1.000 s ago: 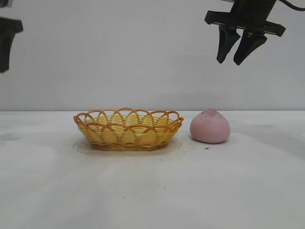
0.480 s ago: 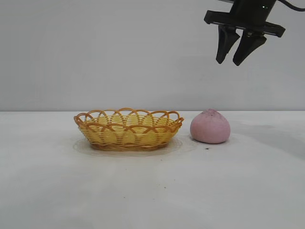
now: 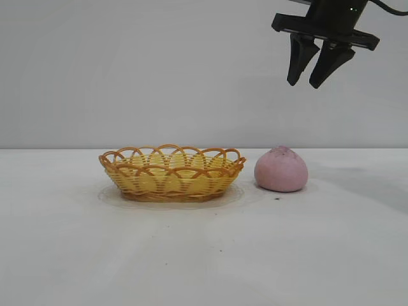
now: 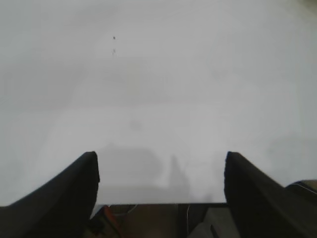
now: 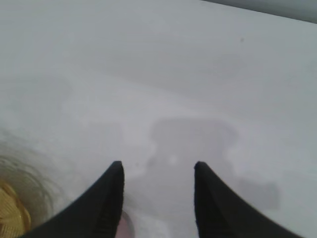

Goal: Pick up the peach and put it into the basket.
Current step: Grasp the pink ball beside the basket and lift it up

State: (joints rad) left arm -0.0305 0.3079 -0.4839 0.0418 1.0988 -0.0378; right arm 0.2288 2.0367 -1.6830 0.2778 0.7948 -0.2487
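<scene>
Your peach (image 3: 281, 169) sits on the white desk (image 3: 204, 255), just beside the basket (image 3: 171, 172) on the side toward the right arm, with a narrow strip of bare desk between the two. It rests flat side down, its darker-speckled pointed top up. The right claw (image 3: 306, 83) hangs high above it, well apart from the fruit and a little toward the right arm's side of it, so nothing touches the peach. In the right wrist view you catch only a pink sliver of the peach (image 5: 126, 225) at the picture's edge, just by one of the dark fingers (image 5: 110, 198), and a corner of the basket's weave (image 5: 12, 215) farther off.

No brand, label or writing can be read on the peach, the basket, the claws or the desk.

Your right arm comes in from the top of the exterior view with its claw pointing down, tilted slightly; its two black fingers stand apart with a clear gap between the tips and hold nothing. Your left claw (image 4: 161, 198) does not show in the exterior view; its own wrist view shows its fingers (image 4: 64, 193) spread wide over bare desk, empty
</scene>
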